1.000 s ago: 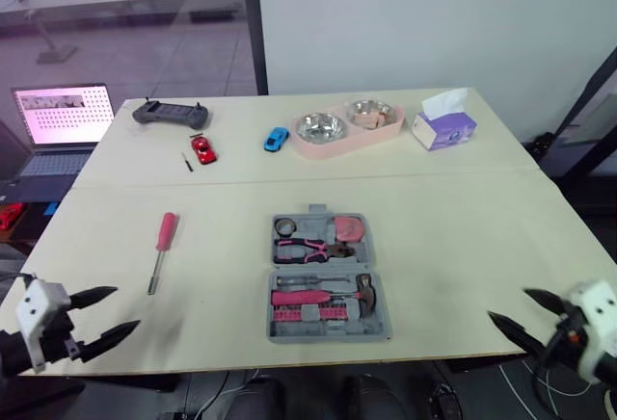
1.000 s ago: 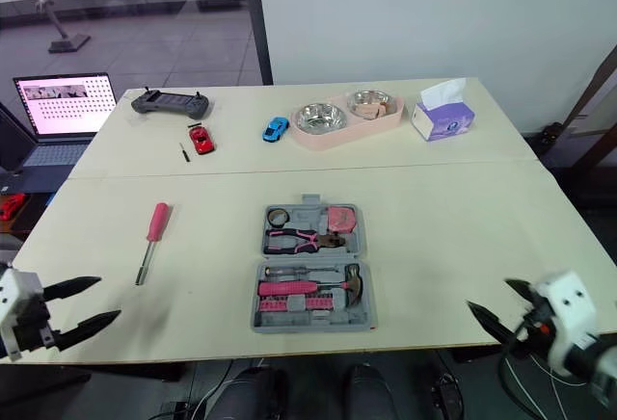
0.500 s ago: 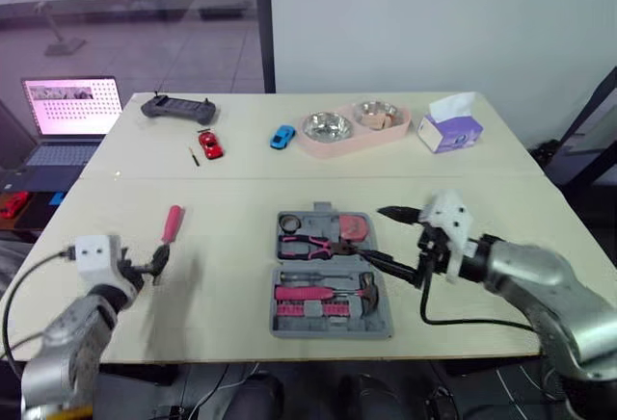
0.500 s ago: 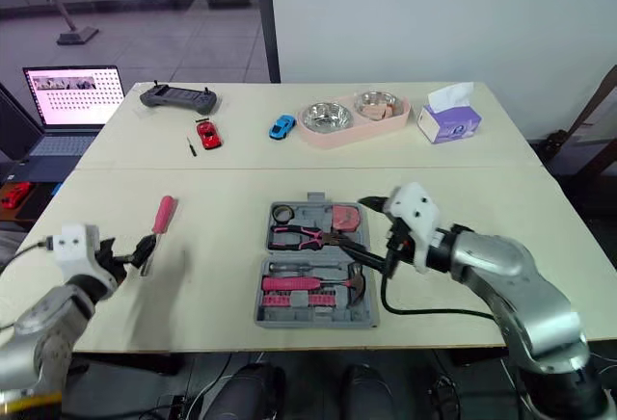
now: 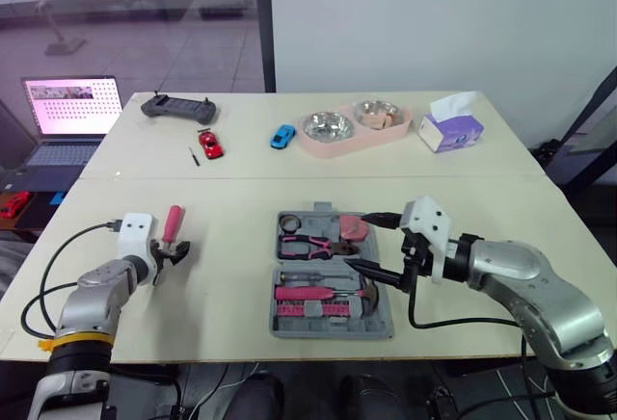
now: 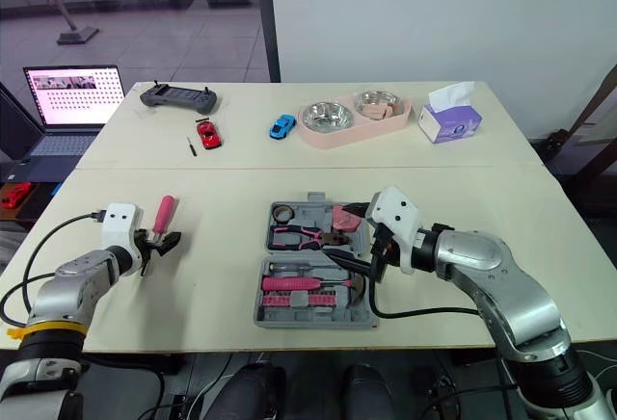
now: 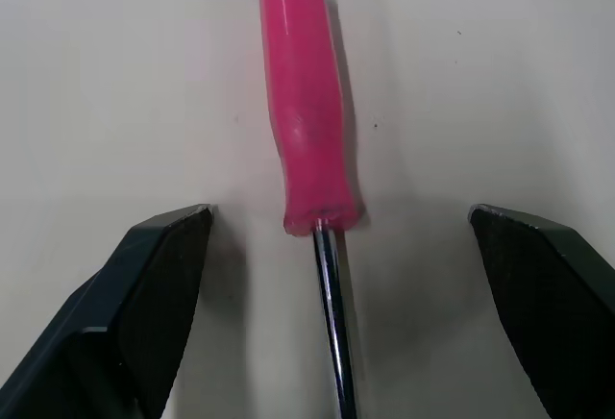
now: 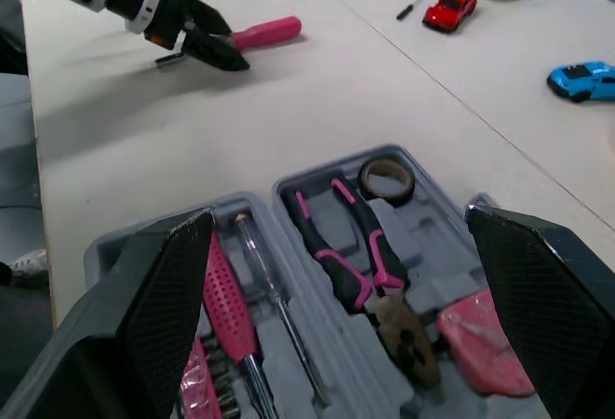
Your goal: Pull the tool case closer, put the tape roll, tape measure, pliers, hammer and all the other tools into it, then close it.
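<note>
1. Screwdriver with a pink plastic handle and steel shaft point(image 7: 306, 131): the one tool I see outside the case. It lies flat on the cream table point(image 5: 463, 198), well to the left of the case.
2. My left claw point(image 5: 174, 254), which a second ago hung off the near table corner, has come down over it. It is spread wide, one finger on each side of where handle meets shaft, touching neither.
3. That sets up the pick: I judge closing there is next.
4. The grey plastic tool case point(image 5: 328, 335) lies open mid-table. The tape roll point(image 5: 288, 226), pink-gripped pliers point(image 5: 313, 245), pink tape measure point(image 5: 347, 227) and hammer point(image 5: 323, 295) are seated in it.
5. My right claw point(image 5: 362, 242) has swung in from the other corner and now hovers wide open over the case's right edge, empty.
6. Packing looks nearly finished; putting in the screwdriver and then closing the lid remain.
</note>
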### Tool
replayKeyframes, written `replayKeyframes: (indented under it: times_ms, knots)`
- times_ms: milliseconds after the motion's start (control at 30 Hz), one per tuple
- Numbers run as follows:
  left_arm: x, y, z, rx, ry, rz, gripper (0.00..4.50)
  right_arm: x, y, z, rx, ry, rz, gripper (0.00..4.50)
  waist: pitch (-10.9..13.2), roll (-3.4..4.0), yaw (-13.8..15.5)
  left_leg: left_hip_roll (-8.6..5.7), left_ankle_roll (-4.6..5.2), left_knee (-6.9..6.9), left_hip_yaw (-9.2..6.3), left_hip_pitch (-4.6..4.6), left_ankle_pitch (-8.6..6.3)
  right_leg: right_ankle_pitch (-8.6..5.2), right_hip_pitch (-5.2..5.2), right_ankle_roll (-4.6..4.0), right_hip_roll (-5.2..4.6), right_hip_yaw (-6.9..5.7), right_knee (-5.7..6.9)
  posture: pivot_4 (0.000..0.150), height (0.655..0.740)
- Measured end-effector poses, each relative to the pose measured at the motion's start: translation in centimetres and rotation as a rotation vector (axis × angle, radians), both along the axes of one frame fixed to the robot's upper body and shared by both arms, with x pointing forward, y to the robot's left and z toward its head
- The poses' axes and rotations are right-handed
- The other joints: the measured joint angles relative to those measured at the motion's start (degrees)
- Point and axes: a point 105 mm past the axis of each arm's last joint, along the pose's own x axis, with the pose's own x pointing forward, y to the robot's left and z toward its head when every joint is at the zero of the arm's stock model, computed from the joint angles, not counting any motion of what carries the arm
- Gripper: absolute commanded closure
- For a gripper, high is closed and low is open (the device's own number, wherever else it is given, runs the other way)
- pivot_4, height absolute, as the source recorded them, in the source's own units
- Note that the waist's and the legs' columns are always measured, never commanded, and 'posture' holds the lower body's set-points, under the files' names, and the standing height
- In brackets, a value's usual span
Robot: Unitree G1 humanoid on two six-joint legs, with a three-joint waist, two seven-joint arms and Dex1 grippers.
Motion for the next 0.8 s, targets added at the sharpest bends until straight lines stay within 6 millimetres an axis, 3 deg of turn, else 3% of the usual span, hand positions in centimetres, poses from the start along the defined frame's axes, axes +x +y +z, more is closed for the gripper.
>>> replayKeyframes:
  times_ms: [367, 500, 700, 800]
  knots:
    - [0.6, -0.3, 0.0, -0.005, -0.012, -0.003, 0.0, -0.1, -0.2, -0.4, -0.004, 0.019, -0.031, 0.08, -0.01, 0.01, 0.08, -0.02, -0.01, 0.01, 0.01, 0.0, 0.0, 0.06, 0.01, 0.08, -0.08, 0.04, -0.01, 0.15, 0.74]
    - [0.8, -0.3, 0.0, -0.011, -0.017, -0.002, 1.27, -0.2, -0.3, -0.7, -0.005, 0.031, -0.041, 0.0, -0.01, 0.02, 0.17, -0.03, -0.01, 0.01, 0.01, -0.01, 0.0, 0.06, 0.02, 0.08, -0.08, 0.03, -0.02, 0.15, 0.74]
    - [1.1, -0.7, 0.2, -0.029, -0.02, -0.015, 4.09, -0.4, -0.6, -1.4, -0.008, 0.057, -0.057, 0.0, -0.01, 0.01, 0.15, -0.05, -0.01, 0.01, 0.03, -0.03, 0.0, 0.06, 0.02, 0.1, -0.1, 0.03, -0.07, 0.15, 0.74]
    - [1.3, -0.8, 0.2, -0.035, -0.018, -0.019, 4.11, -0.5, -0.6, -1.6, -0.008, 0.064, -0.062, 0.0, -0.01, 0.01, 0.13, -0.05, -0.01, 0.01, 0.03, -0.03, 0.0, 0.07, 0.02, 0.1, -0.09, 0.03, -0.07, 0.15, 0.74]
